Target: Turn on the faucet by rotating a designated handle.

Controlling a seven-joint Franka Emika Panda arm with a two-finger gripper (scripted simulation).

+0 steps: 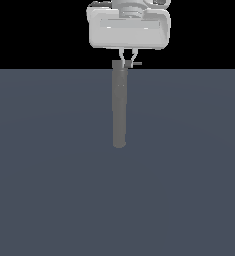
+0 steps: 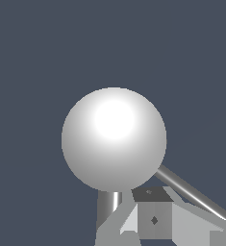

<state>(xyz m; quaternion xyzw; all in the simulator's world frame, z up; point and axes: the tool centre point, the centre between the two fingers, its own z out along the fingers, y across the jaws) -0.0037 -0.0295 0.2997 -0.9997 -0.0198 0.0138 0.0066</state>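
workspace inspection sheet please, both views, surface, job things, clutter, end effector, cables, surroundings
surface: flat dark blue-grey floor, bare apart from the faucet.
job's things: long plain grey cylinder faucet stands upright on the floor; thin grey rod handle juts from its cap toward the exterior view's right.
clutter: nothing seen.
end effector: boxy white end effector sits at the cap end, fingers close together; whether it touches the handle cannot be told.
cables: nothing seen.
surroundings: black backdrop beyond the floor.

The handle (image 1: 135, 63) is too small to judge, and the gripper (image 1: 127, 55) body is cut off by the exterior view's upper edge
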